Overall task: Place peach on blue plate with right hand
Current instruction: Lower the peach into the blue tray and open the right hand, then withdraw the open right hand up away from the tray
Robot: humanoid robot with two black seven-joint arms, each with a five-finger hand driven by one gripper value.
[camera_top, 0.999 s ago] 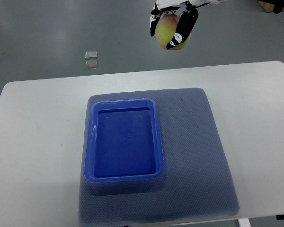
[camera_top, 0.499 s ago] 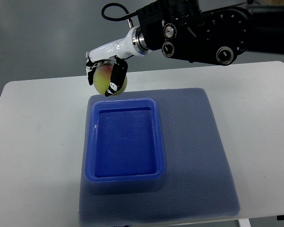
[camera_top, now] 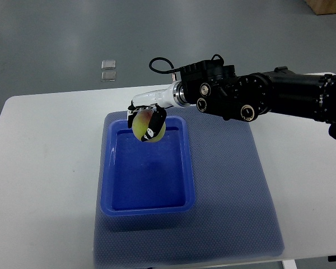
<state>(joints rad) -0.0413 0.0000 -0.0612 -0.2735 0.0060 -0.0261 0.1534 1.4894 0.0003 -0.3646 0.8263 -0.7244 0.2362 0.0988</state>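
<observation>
While its black forearm reaches in from the right edge, the right hand [camera_top: 145, 119] has its fingers [camera_top: 153, 126] curled around the peach [camera_top: 149, 128], a yellow-green fruit with a red blush. The fruit sits in the hand over the far end of the blue plate [camera_top: 107, 185], a rectangular tray; whether it touches the tray floor cannot be told. The tray rests on a grey-blue textured mat [camera_top: 229, 190], which lies on a white table [camera_top: 45, 168].
</observation>
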